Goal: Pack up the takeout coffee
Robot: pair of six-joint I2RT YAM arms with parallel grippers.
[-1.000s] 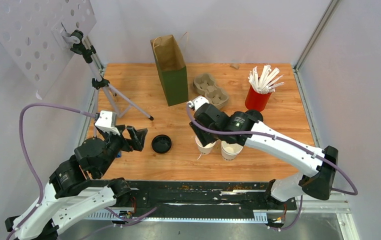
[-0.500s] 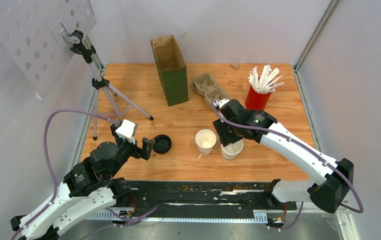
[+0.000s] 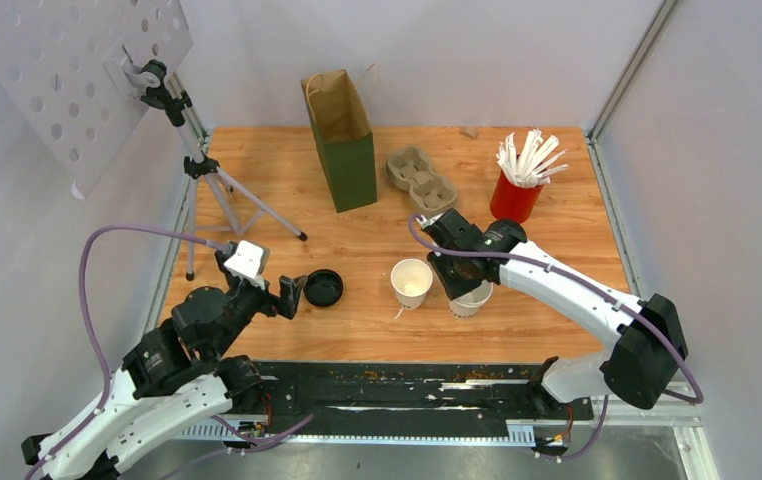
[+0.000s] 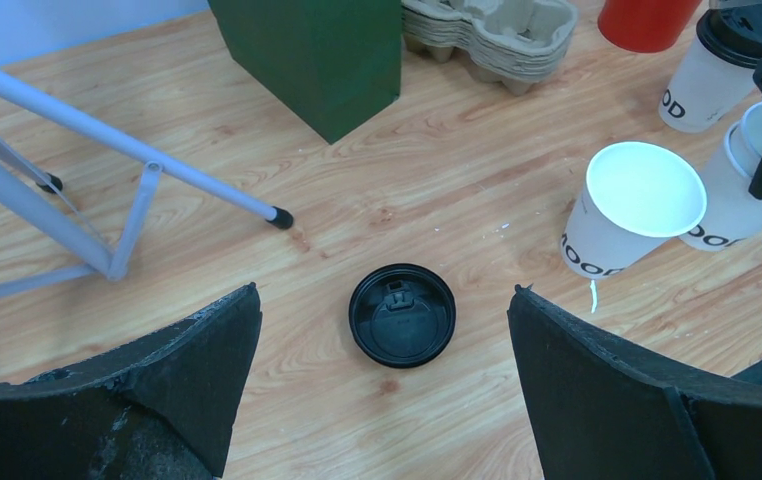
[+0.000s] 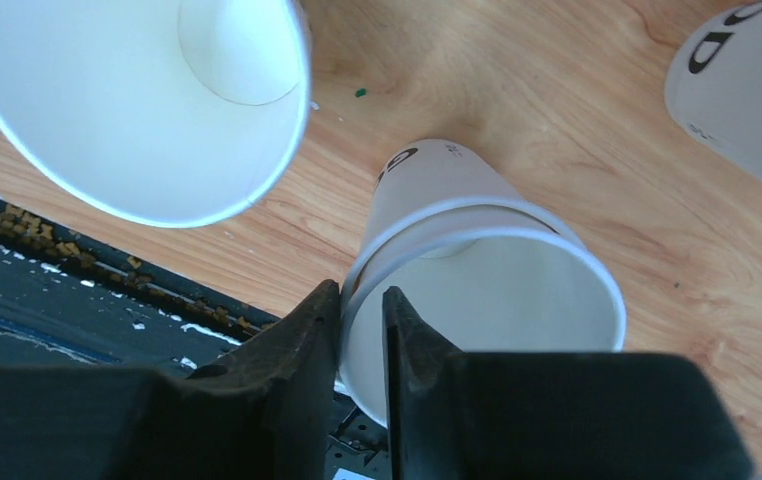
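A white paper cup (image 3: 411,282) stands open and lidless at the table's middle front; it also shows in the left wrist view (image 4: 637,212) and the right wrist view (image 5: 137,100). A second lidless cup (image 3: 471,297) stands right of it. My right gripper (image 3: 465,282) is shut on this cup's rim (image 5: 477,290), one finger inside and one outside (image 5: 360,305). A third cup (image 4: 702,85) with a black lid stands behind them. A loose black lid (image 3: 323,288) lies flat on the wood (image 4: 402,315). My left gripper (image 3: 292,295) is open and empty just near of that lid (image 4: 385,292).
A brown and green paper bag (image 3: 342,140) stands at the back. The grey pulp carrier (image 3: 422,180) lies right of it. The red cup of white stirrers (image 3: 517,190) is at back right. A tripod stand (image 3: 207,190) with a perforated board fills the left side.
My right gripper left the left cup, moved right and shut on the right cup's rim. My left gripper moved down a little.
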